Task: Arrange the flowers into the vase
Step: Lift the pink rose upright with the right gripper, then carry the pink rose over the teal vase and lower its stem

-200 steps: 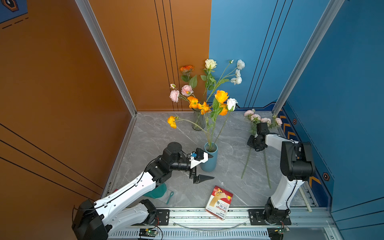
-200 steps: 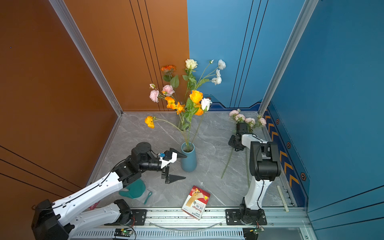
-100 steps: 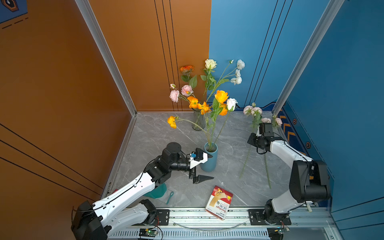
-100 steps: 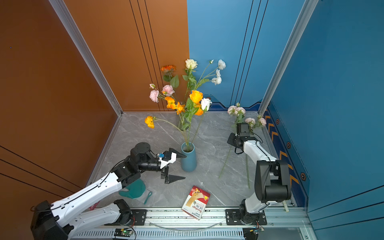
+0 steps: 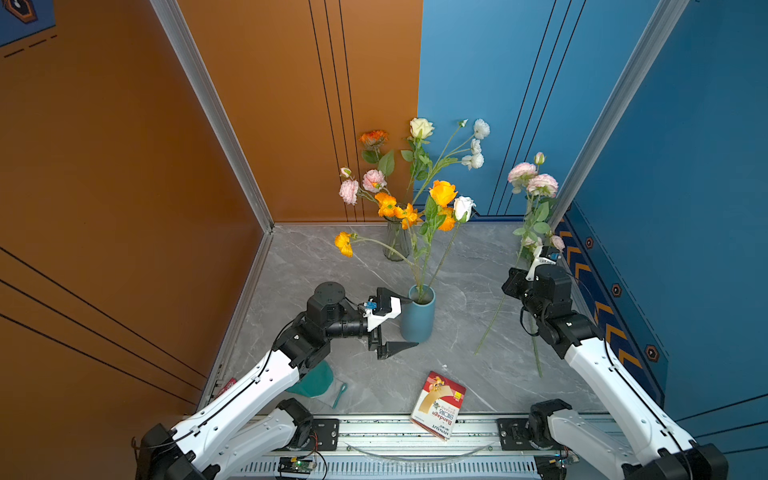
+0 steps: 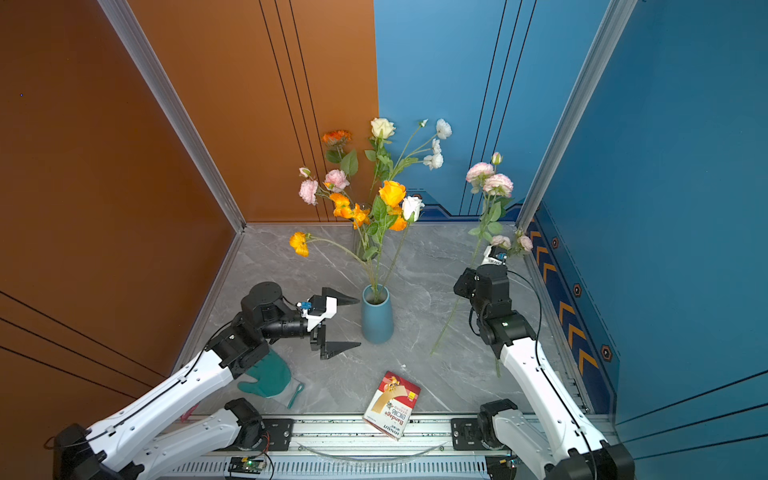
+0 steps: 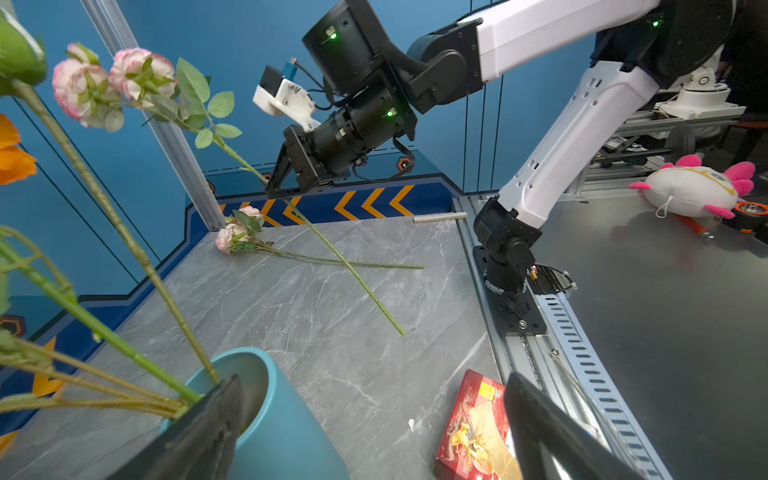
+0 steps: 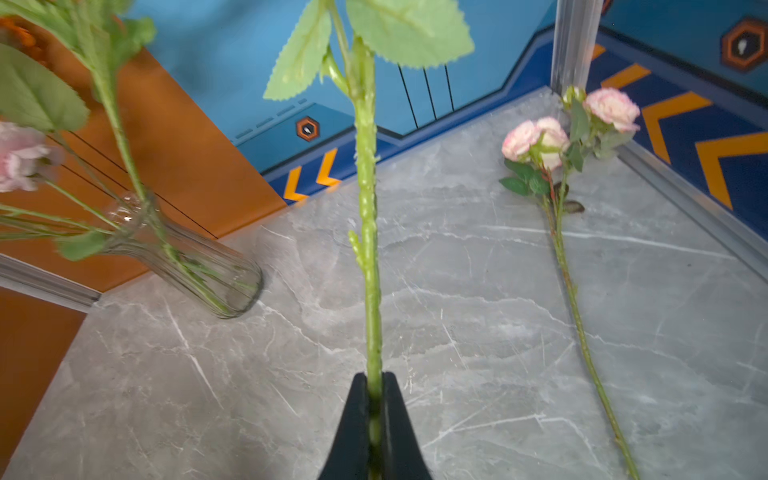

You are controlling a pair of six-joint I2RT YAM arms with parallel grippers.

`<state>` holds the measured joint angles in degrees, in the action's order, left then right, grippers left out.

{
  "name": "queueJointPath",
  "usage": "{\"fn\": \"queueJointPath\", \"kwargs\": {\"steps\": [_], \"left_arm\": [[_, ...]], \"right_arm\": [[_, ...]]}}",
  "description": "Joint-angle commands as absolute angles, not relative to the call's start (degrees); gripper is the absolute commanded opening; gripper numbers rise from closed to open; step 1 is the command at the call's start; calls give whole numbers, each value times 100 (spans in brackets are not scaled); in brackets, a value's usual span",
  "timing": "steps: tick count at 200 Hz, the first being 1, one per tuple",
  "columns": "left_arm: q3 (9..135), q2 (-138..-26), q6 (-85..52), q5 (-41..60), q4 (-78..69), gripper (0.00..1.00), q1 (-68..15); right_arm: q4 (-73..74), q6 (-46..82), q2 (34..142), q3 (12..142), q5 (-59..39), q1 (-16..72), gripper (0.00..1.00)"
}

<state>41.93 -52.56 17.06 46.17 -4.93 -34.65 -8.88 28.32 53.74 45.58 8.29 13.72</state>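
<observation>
At right of centre in both top views, a pink-flowered stem [image 5: 542,185] now stands tilted with its blooms high against the blue wall [image 5: 498,83]; a second ago they hung low near the bench [image 5: 469,266]. The right tool [image 8: 374,386] is closed on its green stalk. One stem is thus picked up and probably awaits carriage to the blue vase [image 5: 417,320] at frame centre, which already holds orange and white blooms [image 5: 442,193]. The left tool [image 6: 357,321], unchanged, is spread wide beside that vase. A second pink stem [image 8: 536,137] lies flat on the bench. In the top views the right tool's tips are hidden behind its wrist. The right wrist view cuts off the held blooms and blurs the glass vase [image 5: 395,245]. Whether the stalk's lower end has left the bench cannot be told.
</observation>
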Motion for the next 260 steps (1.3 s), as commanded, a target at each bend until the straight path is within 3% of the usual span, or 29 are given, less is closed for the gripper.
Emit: {"fn": "queueJointPath", "kwargs": {"steps": [1, 36, 65, 150, 204, 260], "left_arm": [[4307, -5069, 1758, 4773, -456, 98, -3256], [4312, -5001, 1758, 4773, -457, 98, -3112], [4315, -5004, 1749, 4801, -450, 98, -3076], [4321, -4996, 1727, 4799, -455, 98, -3031], [4325, -4967, 1731, 4809, -457, 98, -3006], [4326, -4966, 1723, 4832, -455, 98, -2985]], "right_arm": [[-593, 2428, 5158, 4984, 1423, 1742, 0], [-41, 1576, 4825, 5356, 2010, 2507, 0], [807, 915, 4776, 5557, 1863, 3063, 0], [2798, -284, 6057, 6400, 1254, 4476, 0], [3346, -322, 6762, 6512, 894, 4748, 0], [2992, -365, 7122, 6402, 651, 4825, 0]]}}
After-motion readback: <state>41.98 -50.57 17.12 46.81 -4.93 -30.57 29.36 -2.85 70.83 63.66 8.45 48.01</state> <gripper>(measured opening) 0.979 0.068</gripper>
